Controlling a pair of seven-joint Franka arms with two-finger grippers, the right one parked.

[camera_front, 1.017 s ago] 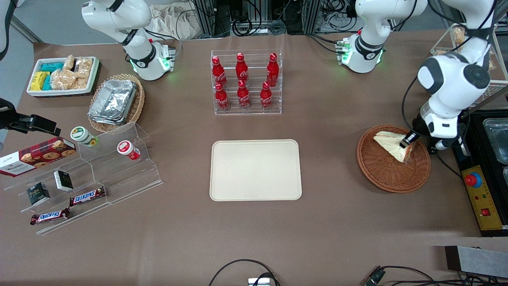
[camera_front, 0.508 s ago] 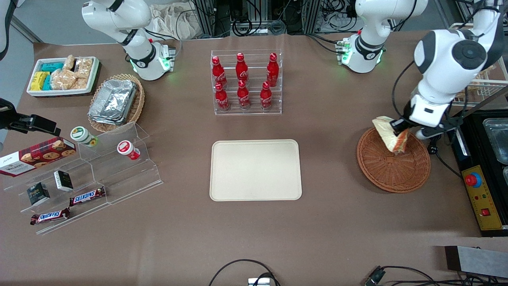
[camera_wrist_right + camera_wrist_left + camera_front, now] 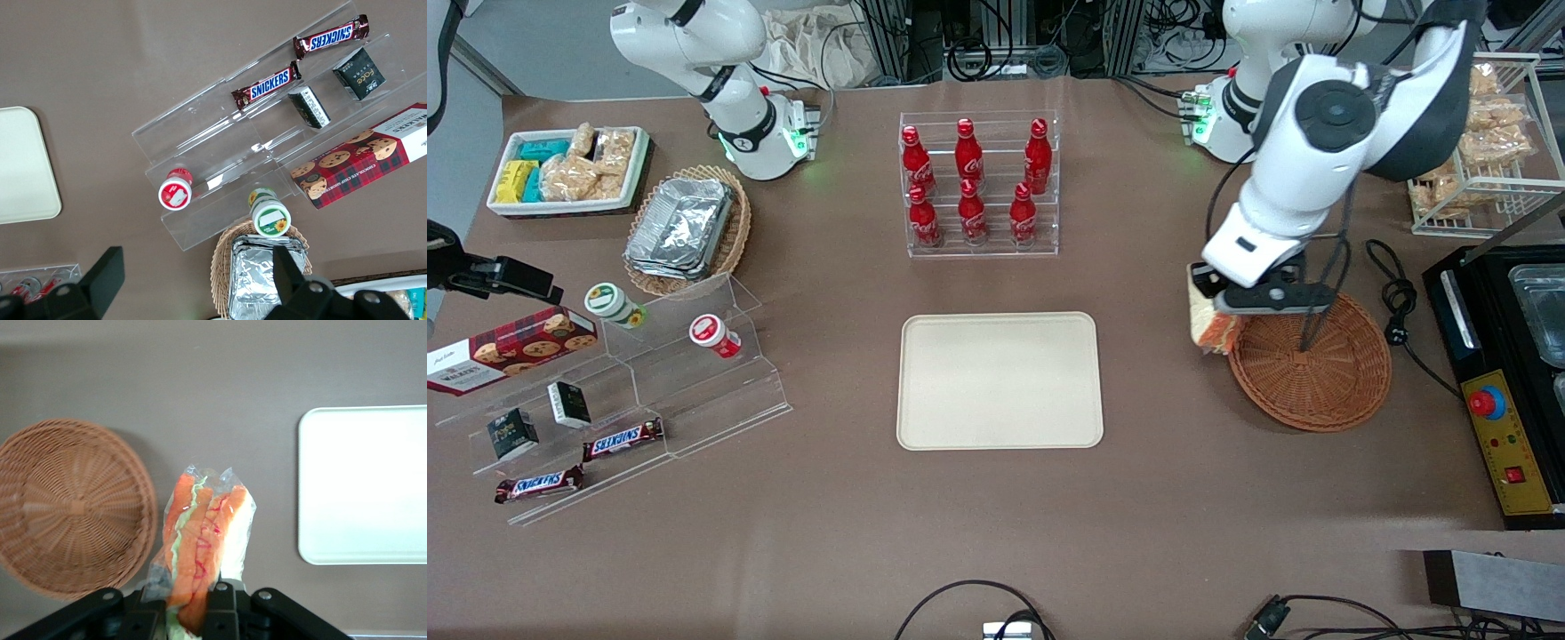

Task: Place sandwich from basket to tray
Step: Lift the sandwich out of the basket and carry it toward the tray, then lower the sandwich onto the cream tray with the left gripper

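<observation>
The sandwich [image 3: 1208, 325] [image 3: 203, 527], a wrapped wedge showing orange and green filling, hangs in the air with my gripper [image 3: 1215, 304] [image 3: 189, 603] shut on its upper end. It hangs over the brown table, just off the rim of the reddish-brown wicker basket [image 3: 1316, 384] [image 3: 67, 513], on the side facing the tray. Nothing lies in the basket. The cream-beige tray [image 3: 1000, 380] [image 3: 367, 487] sits flat and bare at the table's middle, a short gap away from the sandwich.
A clear rack of red bottles [image 3: 978, 187] stands farther from the front camera than the tray. A black cable [image 3: 1392, 302] and a black appliance with a red button [image 3: 1489, 402] lie beside the basket. Acrylic snack shelves [image 3: 605, 391] stand toward the parked arm's end.
My gripper lifted the sandwich out of the basket and carried it toward the tray. It now hangs just outside the basket's rim, and the basket holds nothing.
</observation>
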